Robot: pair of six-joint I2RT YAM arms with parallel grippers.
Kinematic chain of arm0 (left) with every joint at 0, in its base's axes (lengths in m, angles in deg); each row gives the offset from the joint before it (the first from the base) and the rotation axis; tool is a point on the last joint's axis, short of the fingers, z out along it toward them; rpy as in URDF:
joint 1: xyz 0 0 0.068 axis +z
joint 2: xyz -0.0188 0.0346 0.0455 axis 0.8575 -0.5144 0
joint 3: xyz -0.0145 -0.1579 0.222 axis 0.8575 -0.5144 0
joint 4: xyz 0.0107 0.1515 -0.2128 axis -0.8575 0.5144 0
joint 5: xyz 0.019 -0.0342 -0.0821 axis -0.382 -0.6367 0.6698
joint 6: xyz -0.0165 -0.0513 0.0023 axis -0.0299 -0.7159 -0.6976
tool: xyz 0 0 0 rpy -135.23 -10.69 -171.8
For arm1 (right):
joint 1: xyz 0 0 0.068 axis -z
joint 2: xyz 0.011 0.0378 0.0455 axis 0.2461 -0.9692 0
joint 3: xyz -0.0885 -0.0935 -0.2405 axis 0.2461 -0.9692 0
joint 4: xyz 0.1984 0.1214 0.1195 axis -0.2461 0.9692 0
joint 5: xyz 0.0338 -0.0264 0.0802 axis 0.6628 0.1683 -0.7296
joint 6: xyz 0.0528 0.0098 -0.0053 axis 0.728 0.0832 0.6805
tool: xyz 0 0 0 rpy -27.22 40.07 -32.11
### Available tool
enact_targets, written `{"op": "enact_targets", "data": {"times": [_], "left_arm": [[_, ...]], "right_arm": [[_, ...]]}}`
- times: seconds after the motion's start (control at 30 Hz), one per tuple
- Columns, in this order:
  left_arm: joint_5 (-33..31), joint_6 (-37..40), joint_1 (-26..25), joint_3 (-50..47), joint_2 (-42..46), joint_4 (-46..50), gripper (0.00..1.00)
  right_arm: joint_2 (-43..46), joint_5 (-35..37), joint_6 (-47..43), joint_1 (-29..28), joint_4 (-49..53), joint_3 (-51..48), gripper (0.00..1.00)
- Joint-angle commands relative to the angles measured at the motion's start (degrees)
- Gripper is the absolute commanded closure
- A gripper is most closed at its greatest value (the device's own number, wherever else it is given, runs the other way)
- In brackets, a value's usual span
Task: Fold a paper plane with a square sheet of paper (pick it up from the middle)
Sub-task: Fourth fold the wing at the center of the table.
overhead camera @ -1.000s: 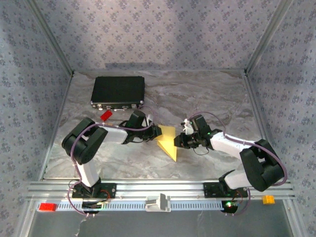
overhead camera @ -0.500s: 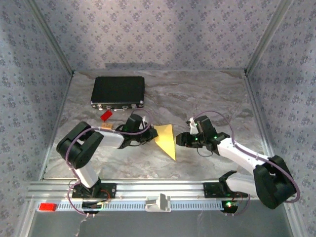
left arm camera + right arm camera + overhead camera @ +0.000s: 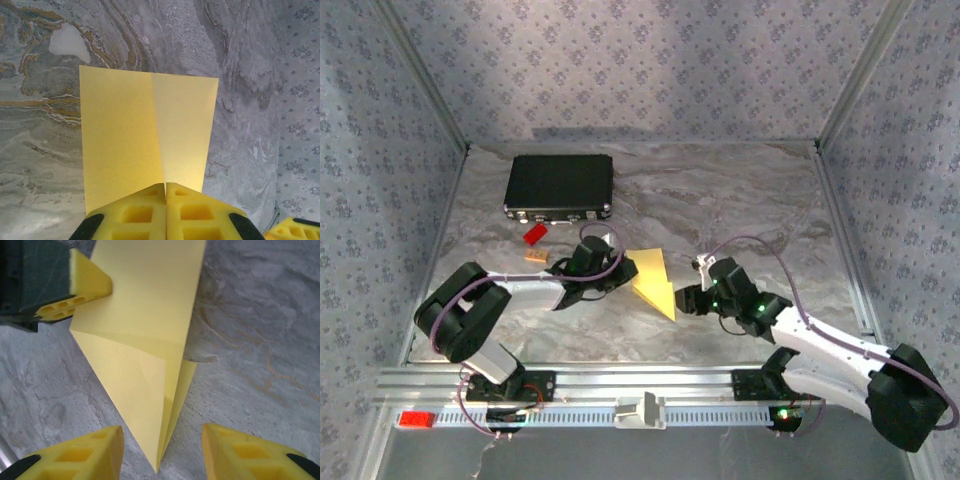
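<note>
The pale-yellow sheet is folded into a pointed paper plane with a centre crease, near the middle of the marbled table. My left gripper is shut on its left edge. In the left wrist view the yellow fingertips meet on the paper plane, which fans out ahead of the left gripper. My right gripper stands open just right of the point. In the right wrist view the right gripper has the paper plane's tip between its spread fingers, touching neither.
A black case lies at the back left, with a small red brick and a tan block in front of it. The metal rail along the near edge carries a red block and a white part.
My right gripper has opened off the paper. The left arm has shifted left and lower, uncovering the tan block, still shut on the paper.
</note>
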Motion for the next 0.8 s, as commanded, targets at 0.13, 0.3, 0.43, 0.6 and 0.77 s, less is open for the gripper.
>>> {"op": "enact_targets", "data": {"times": [0.13, 0.3, 0.43, 0.6, 0.77], "left_arm": [[1.14, 0.63, -0.39, 0.72, 0.07, -0.22, 0.85], [2.31, 1.6, -0.31, 1.68, 0.07, 0.56, 0.85], [2.97, 1.95, -0.34, 2.22, -0.4, 0.69, 0.85], [4.22, 2.13, -0.39, 3.28, -1.27, 0.69, 0.85], [4.62, 2.26, -0.39, 3.66, -1.6, 0.81, 0.85]], "right_arm": [[1.38, 16.21, -12.58, -11.24, -5.71, -2.2, 0.54], [-2.41, 22.17, -18.42, -17.45, -8.31, -1.56, 0.54], [-7.3, 25.07, -21.08, -20.47, -11.04, -0.59, 0.52], [-14.74, 31.48, -22.56, -23.06, -13.67, 1.56, 0.51], [-20.1, 34.23, -24.24, -24.36, -14.61, 3.31, 0.51]]}}
